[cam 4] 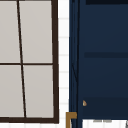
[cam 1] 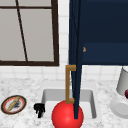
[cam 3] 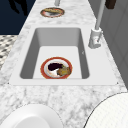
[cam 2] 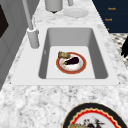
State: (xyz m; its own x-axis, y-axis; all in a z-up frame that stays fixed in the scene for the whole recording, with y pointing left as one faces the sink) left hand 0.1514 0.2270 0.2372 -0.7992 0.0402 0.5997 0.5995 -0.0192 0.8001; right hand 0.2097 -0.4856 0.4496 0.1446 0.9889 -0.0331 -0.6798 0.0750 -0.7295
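Observation:
My left hand (cam 1: pixel 39 109) hangs by the sink's (cam 1: pixel 47 96) front left corner, fingers relaxed and pointing down, holding nothing. It also appears as a hand (cam 2: pixel 124 47) off the counter's front edge in the left side view, and as a hand (cam 3: pixel 18 6) at the top left of the right side view. Inside the sink basin (cam 2: pixel 98 57) lies a red-rimmed plate (cam 2: pixel 71 63) with a dark eggplant (cam 2: pixel 72 60) and a piece of bread (cam 2: pixel 63 54); the same plate (cam 3: pixel 56 68) shows from the right.
A navy wall cabinet's door (cam 1: pixel 76 62) stands open, edge-on over the sink, with a brass handle (cam 1: pixel 69 83). A red round shape (cam 1: pixel 67 116) sits low in front. A decorated plate (cam 1: pixel 13 104) lies left; a white plate (cam 1: pixel 120 107) and grey canister (cam 1: pixel 123 81) stand right. The faucet (cam 2: pixel 32 37) is behind the basin.

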